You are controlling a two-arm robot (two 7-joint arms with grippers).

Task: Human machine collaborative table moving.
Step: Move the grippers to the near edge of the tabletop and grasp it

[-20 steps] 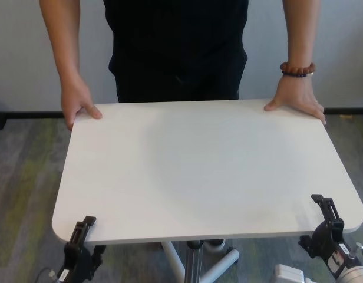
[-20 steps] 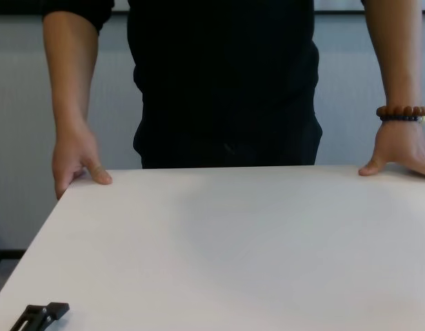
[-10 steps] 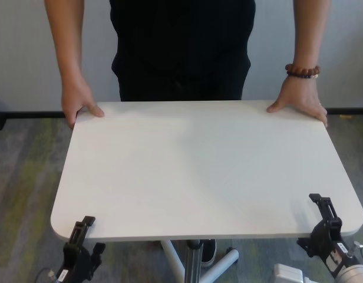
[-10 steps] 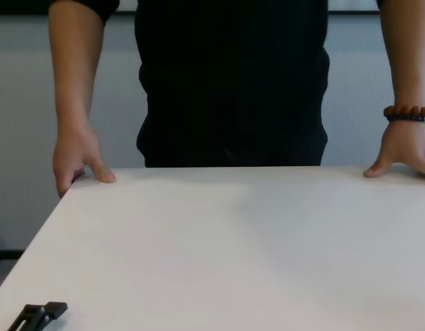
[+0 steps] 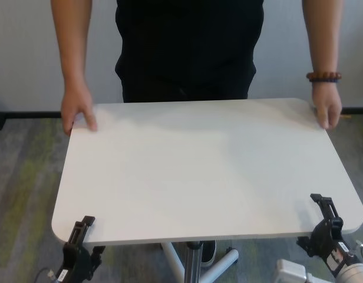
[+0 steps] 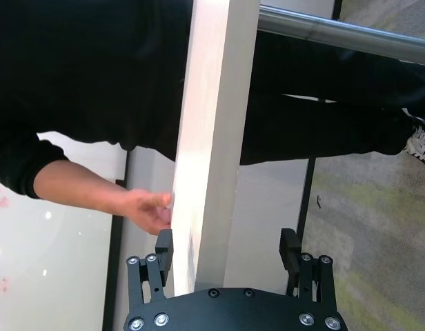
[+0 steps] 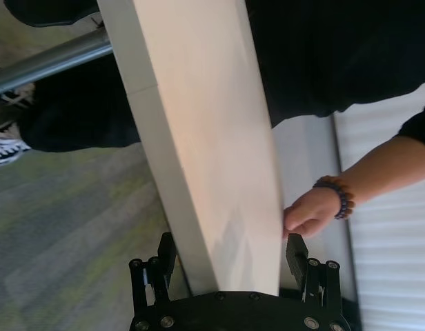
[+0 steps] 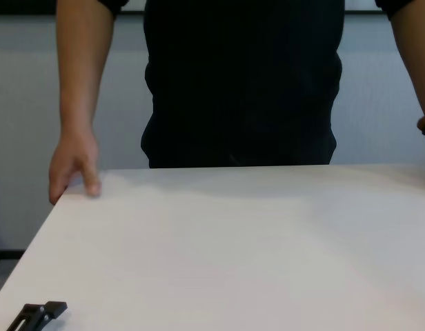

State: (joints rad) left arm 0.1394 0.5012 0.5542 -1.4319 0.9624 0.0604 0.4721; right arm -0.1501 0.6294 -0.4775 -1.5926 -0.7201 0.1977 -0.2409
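The white table (image 5: 205, 171) stands before me on a grey post (image 5: 193, 262). The human (image 5: 187, 47) in black stands at its far side, one hand (image 5: 78, 112) on the far left corner, the other hand (image 5: 327, 112), with a beaded bracelet (image 5: 323, 76), gripping the far right corner. My left gripper (image 5: 81, 233) straddles the near left edge; in the left wrist view (image 6: 226, 248) its fingers stand open above and below the tabletop (image 6: 205, 172). My right gripper (image 5: 326, 218) straddles the near right corner, open around the tabletop (image 7: 212, 158) in the right wrist view (image 7: 231, 252).
Grey carpet (image 5: 22, 177) lies all around, with a pale wall (image 5: 22, 53) behind the person. The table's white base legs (image 5: 220, 265) spread under the near edge. A white part of my right arm is in view. The person's shoe (image 5: 208, 252) shows near the base.
The person shifted toward the right. The braceleted hand slid off the tabletop to grip the far right corner's edge. The other hand shifted slightly. My grippers barely moved.
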